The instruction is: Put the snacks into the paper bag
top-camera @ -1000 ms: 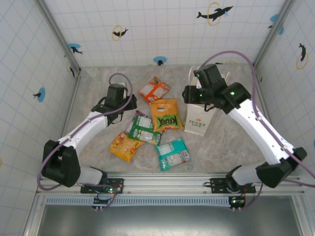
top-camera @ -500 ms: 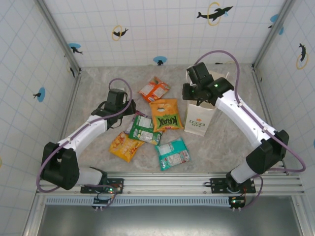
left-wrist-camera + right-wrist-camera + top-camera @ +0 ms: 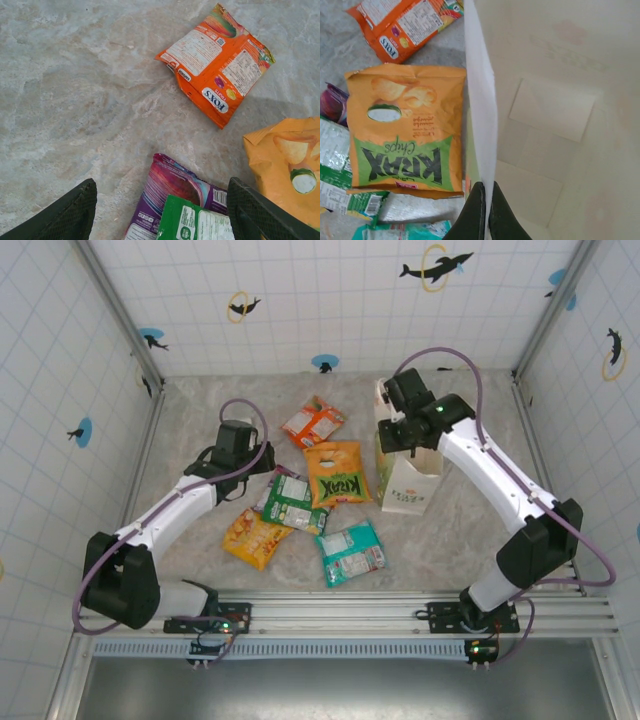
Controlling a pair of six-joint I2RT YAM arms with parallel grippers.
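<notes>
The cream paper bag (image 3: 412, 485) stands at the right of the table with its mouth up, and its pale inside (image 3: 560, 125) is in sight. My right gripper (image 3: 393, 437) (image 3: 486, 187) is shut on the bag's left wall (image 3: 480, 90), pinching the paper edge. Several snacks lie left of the bag: an orange-white Foxs packet (image 3: 313, 422) (image 3: 215, 65), an orange Krax chips packet (image 3: 337, 473) (image 3: 407, 130), a green packet (image 3: 292, 502) overlapping a purple one (image 3: 170, 195), a yellow-orange one (image 3: 257, 537) and a teal one (image 3: 351, 552). My left gripper (image 3: 258, 462) (image 3: 161, 182) hangs open above the purple packet's top edge, holding nothing.
Tiled walls and metal corner posts close in the marble table (image 3: 200, 420) on three sides. Bare marble (image 3: 75, 90) stretches to the left of the packets. The Krax packet lies right against the bag's left side.
My right gripper has closed on the bag's left wall and the bag still stands upright, its mouth now open. My left arm has barely moved.
</notes>
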